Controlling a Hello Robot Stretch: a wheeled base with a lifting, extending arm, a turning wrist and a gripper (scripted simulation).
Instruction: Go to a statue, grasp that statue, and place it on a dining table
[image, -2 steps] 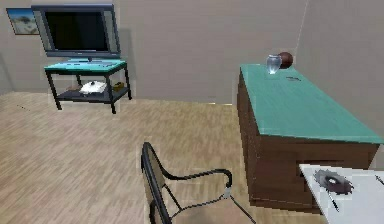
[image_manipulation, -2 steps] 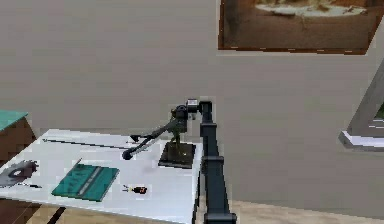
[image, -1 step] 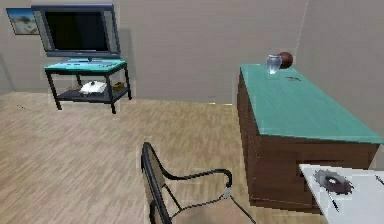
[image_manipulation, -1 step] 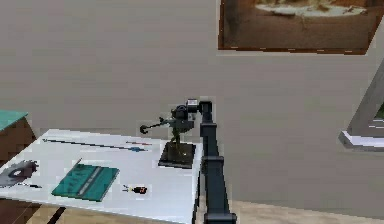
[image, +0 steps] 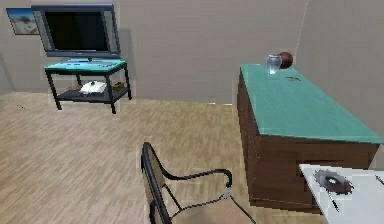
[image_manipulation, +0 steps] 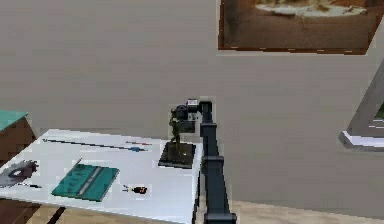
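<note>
The gripper (image_manipulation: 180, 113) is hanging at the top of the dark statue (image_manipulation: 178, 150), which is standing on the white table (image_manipulation: 140, 162) near its edge. Whether it is gripping anything cannot be told. Seemingly the placing step is under way, calling next for a straight withdrawal.

The arm (image_manipulation: 212, 165) is a dark, square-sided bar, almost black. At its end sit small white squares (image_manipulation: 205, 104) with black marks. Beside them is the gripper (image_manipulation: 180, 114), dark and stubby.
</note>
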